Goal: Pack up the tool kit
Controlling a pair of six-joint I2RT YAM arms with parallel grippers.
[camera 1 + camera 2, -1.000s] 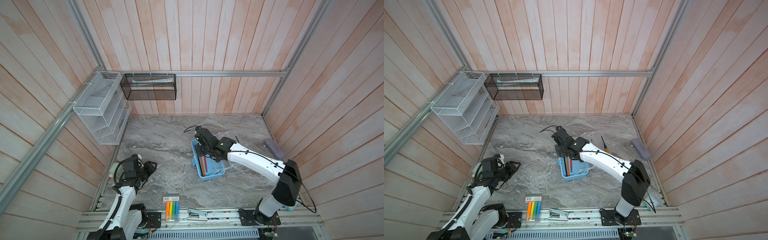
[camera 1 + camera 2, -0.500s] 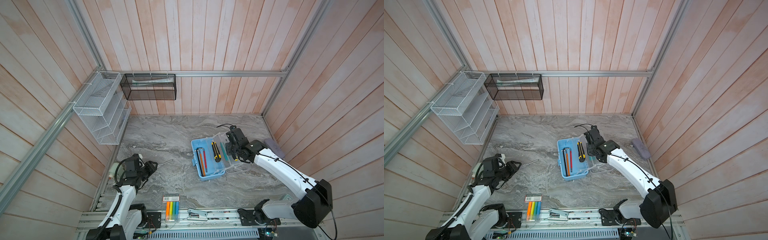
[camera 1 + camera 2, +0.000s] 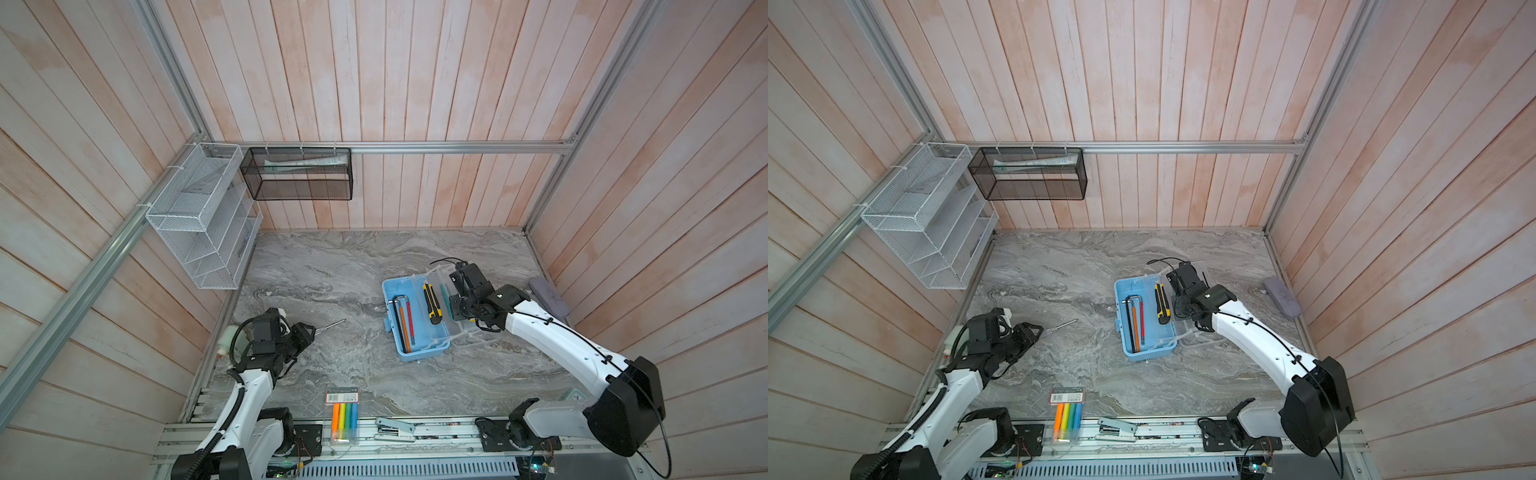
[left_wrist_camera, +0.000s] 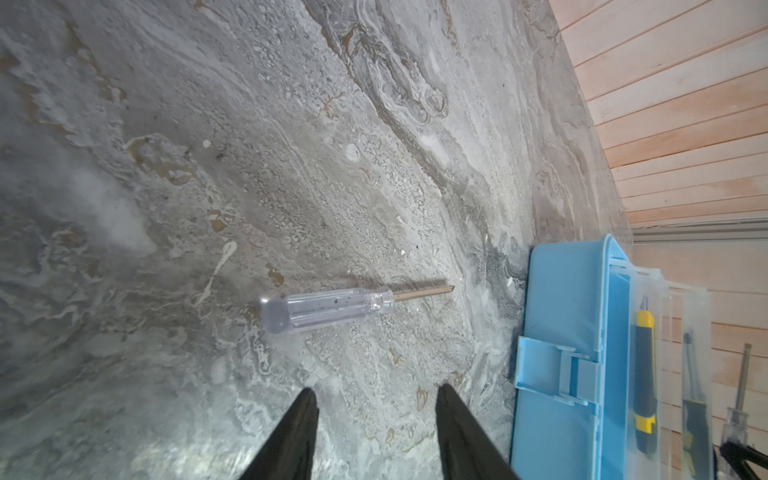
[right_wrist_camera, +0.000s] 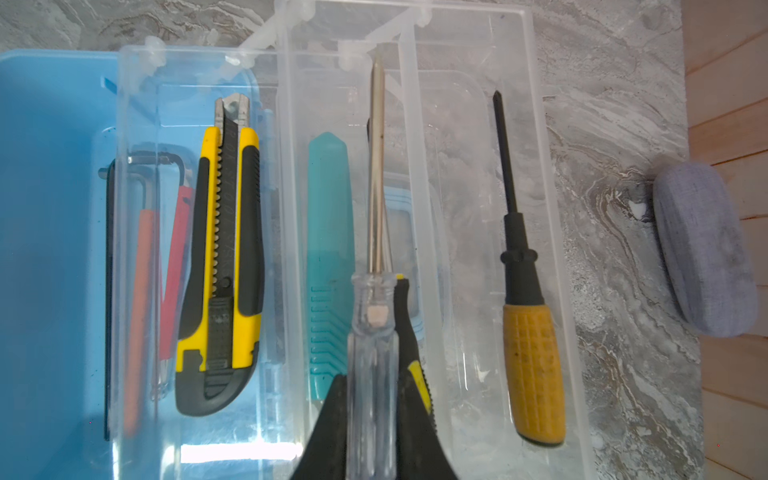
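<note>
Front edge: aluminium base rail (image 3: 449,430) is carrying both arm mounts, with a marker pack (image 3: 343,415) lying across its edge and a stapler (image 3: 395,428) lying on it. Past that, grey marbled tabletop (image 3: 332,266) is forming the cell floor. Left gripper (image 4: 376,395) is hovering low near the tabletop's left edge, fingers spread with nothing between them. A loose screwdriver (image 4: 324,309) is lying flat just ahead of the tips, untouched, with its shaft pointing toward the tool kit (image 3: 395,291). The kit is sitting right of centre on the tabletop, open, with its clear sections folding out toward the right wall. Hex keys (image 3: 399,316) are lying in the blue base and a utility knife (image 5: 220,257) in the clear section over it. A teal tool (image 5: 330,249) and a yellow-handled screwdriver (image 5: 528,332) are lying in the outer clear sections. Right gripper (image 5: 371,384) is hanging over those sections, jaws clamping the handle of a clear-handled screwdriver (image 5: 372,324); can't tell if its tip is touching plastic. A grey-lilac case (image 3: 548,297) is lying against the right wall, apart from the kit. Far end: plank walls (image 3: 395,75) are closing three sides and a frame bar (image 3: 457,147) is crossing the back wall. A black mesh basket (image 3: 299,178) is hanging from that bar, with a white wire rack (image 3: 199,216) hanging beside it on the left wall.
</note>
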